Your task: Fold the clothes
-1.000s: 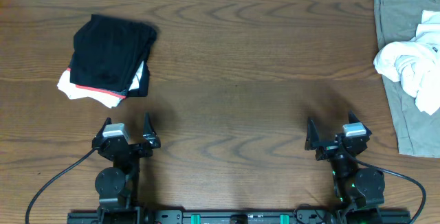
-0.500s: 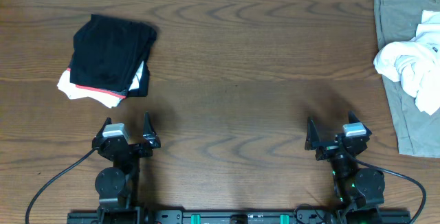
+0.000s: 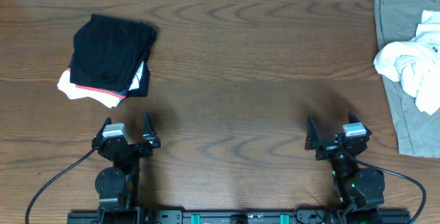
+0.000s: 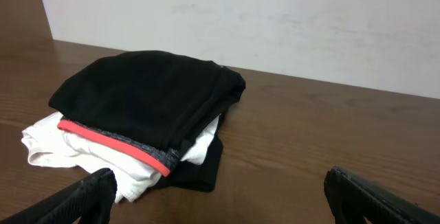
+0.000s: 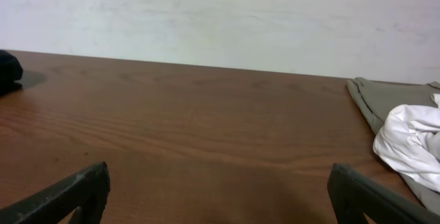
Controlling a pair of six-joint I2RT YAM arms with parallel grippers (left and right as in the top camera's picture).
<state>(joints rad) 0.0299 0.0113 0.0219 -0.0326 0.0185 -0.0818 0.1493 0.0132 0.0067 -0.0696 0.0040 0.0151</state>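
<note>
**Q:** Overhead view: where is the T-shirt (image 3: 411, 64) placed?

**A:** It is seen crumpled at the far right edge of the table (image 3: 234, 66), lying on an olive cloth (image 3: 402, 14). No fold has been made yet. A black garment (image 3: 110, 49) is stacked on a white garment (image 3: 72, 88) at the far left, probably set aside as a finished pile. The left gripper (image 3: 126, 122) and right gripper (image 3: 330, 122) are parked at the near edge, jaws spread wide and empty, presumably so that the working area is not obstructed.

**Q:** Left wrist view?

**A:** The black garment, edged in red, is framed between the spread jaws and is well apart from them. Nothing is gripped.

**Q:** Right wrist view?

**A:** Bare wood is framed between the spread jaws. The T-shirt is seen only at the right margin, on the olive cloth. A reach to the far right is judged to be needed first.

**Q:** Surface and room?

**A:** A dark, smooth wood-grain top is shown, and cloth is expected to slide on it readily. A plain pale wall (image 4: 275, 18) is seen behind the far edge.
</note>
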